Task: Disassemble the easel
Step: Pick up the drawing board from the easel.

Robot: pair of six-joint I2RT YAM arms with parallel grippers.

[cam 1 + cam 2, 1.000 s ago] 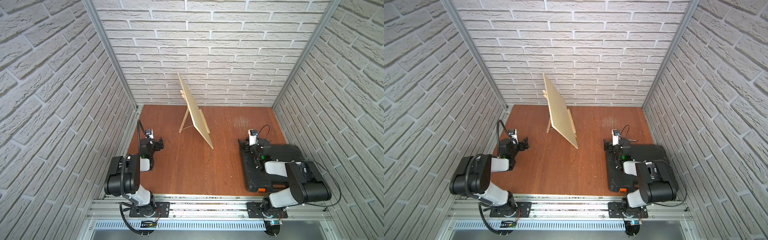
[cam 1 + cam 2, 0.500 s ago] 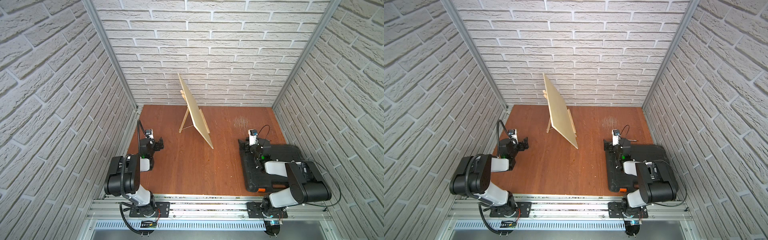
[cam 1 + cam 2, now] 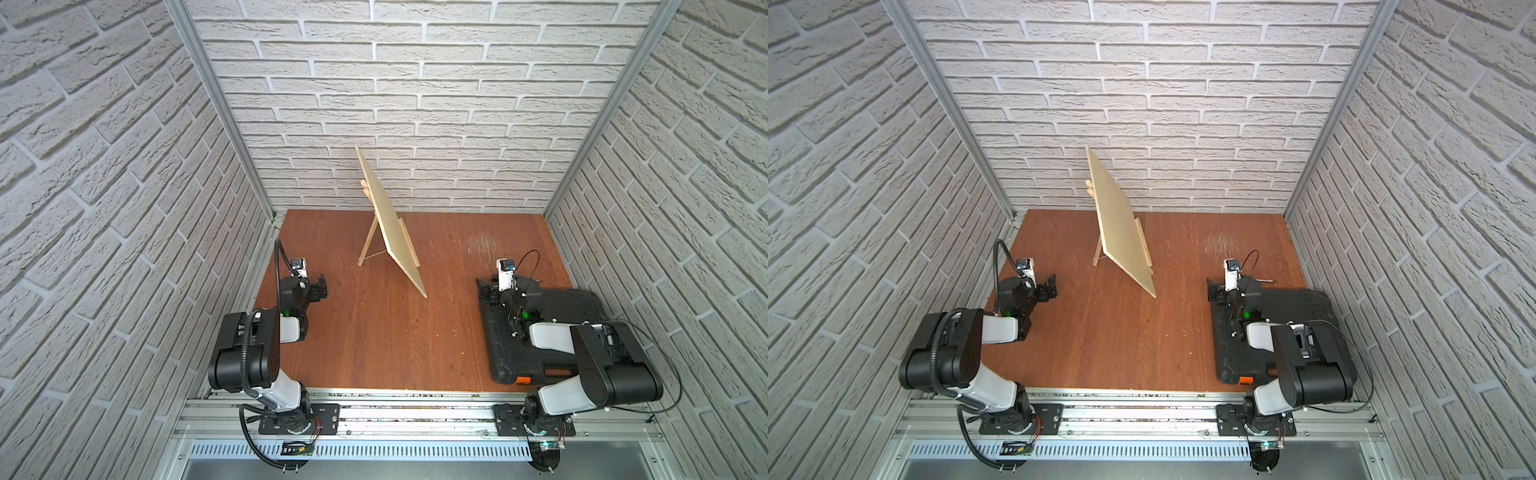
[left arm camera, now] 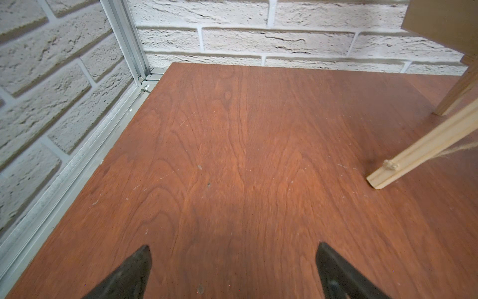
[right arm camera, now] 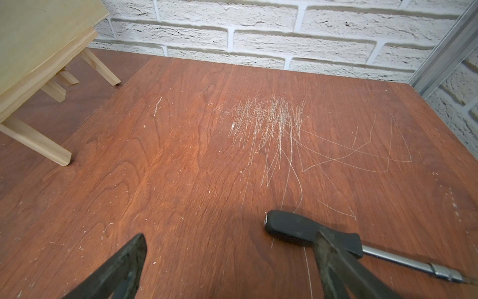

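The easel [image 3: 365, 245] stands upright at the back middle of the table, its pale slats and back leg [image 3: 1097, 251] showing in both top views. A large flat plywood board [image 3: 390, 224] leans on it. In the left wrist view one leg [image 4: 424, 150] with a knotted string [image 4: 460, 148] rests on the table. The right wrist view shows two front legs [image 5: 33, 139] under the board [image 5: 38, 33]. My left gripper [image 3: 320, 286] [image 4: 232, 251] is open and empty, near the left wall. My right gripper [image 3: 488, 286] [image 5: 230, 240] is open and empty, well to the right of the easel.
A black tool case [image 3: 552, 332] lies at the right front, under my right arm. A screwdriver [image 5: 310, 230] with a black handle lies on the table beside my right gripper's finger. Brick walls enclose the table on three sides. A scratched patch [image 5: 271, 116] marks the table.
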